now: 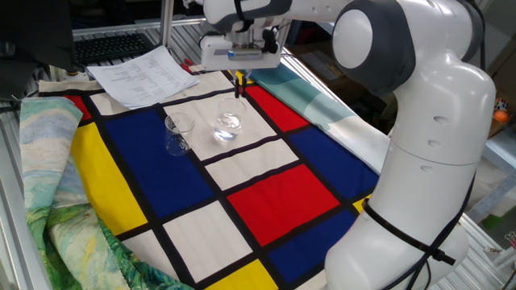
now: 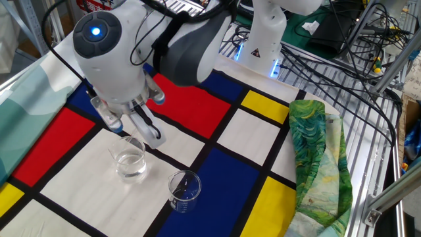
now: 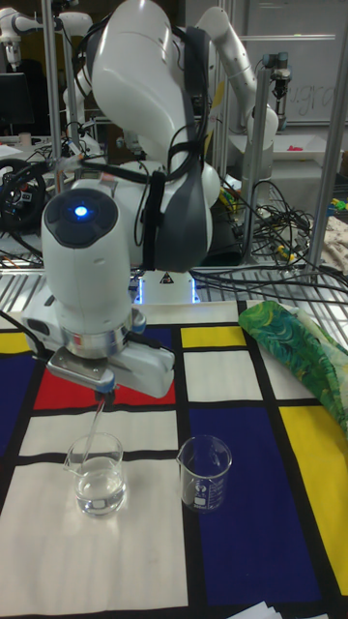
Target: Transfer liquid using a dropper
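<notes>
My gripper (image 3: 104, 385) hangs over the rounder clear glass (image 3: 97, 472) and is shut on the dropper (image 3: 95, 422). The dropper's slim clear tube slants down, its tip at about the glass's rim. In one fixed view the dropper (image 1: 239, 87) shows as a short dark-red stub under the gripper (image 1: 239, 79), above the glass (image 1: 228, 125). Liquid glints in the glass's lower half. The small beaker (image 3: 205, 471) stands upright just beside it, also seen as the beaker (image 1: 177, 134) and the beaker (image 2: 184, 191). From the other side, the fingers (image 2: 150, 133) stand above the glass (image 2: 130, 162).
The table is covered by a cloth of red, blue, yellow and white squares (image 1: 266, 189). A green patterned cloth (image 2: 316, 151) is bunched at one edge. Papers (image 1: 141, 72) and a keyboard (image 1: 113, 47) lie behind. Cables (image 2: 342, 39) trail near the robot's base.
</notes>
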